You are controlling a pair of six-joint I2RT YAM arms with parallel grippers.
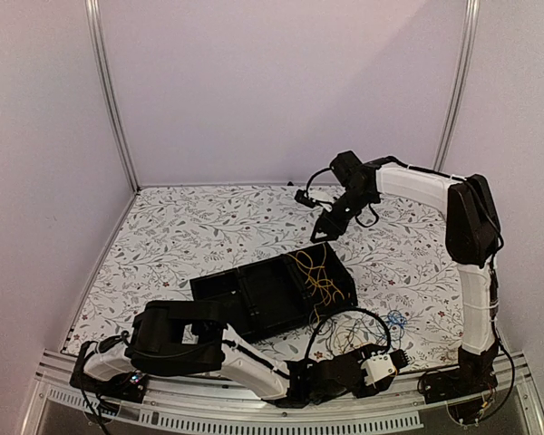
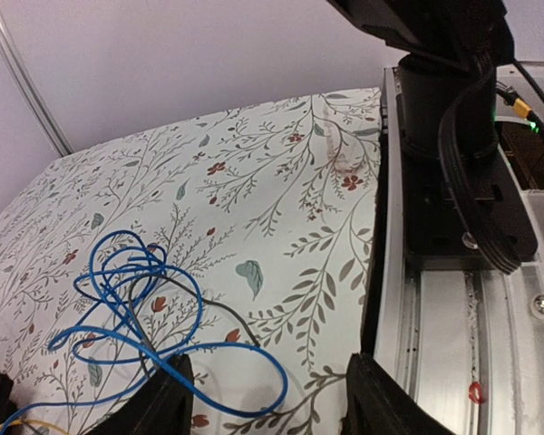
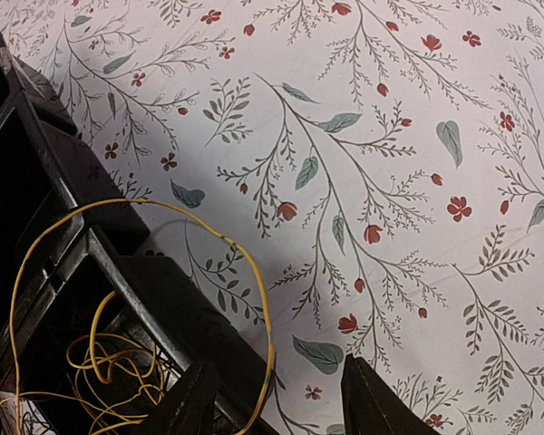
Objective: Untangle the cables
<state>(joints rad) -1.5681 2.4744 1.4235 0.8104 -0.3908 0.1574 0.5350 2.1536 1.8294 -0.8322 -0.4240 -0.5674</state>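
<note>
At the right end effector (image 3: pixel 276 394): spread wide, holding nothing, poised low over the tabletop (image 3: pixel 390 181) just beside the black tray (image 3: pixel 163 299). Close by one finger, a loop of the yellow cable (image 3: pixel 268 340) draped out over the tray wall, the rest heaped inside, probably parked there to keep it apart from the others. At the left end effector (image 2: pixel 263 399): likewise open and empty, low at the tabletop's near edge. Just ahead, on the tabletop, the blue cable (image 2: pixel 118 272) in loose coils with the black cable (image 2: pixel 227 317) threaded through, likely the tangle yet to part
</note>
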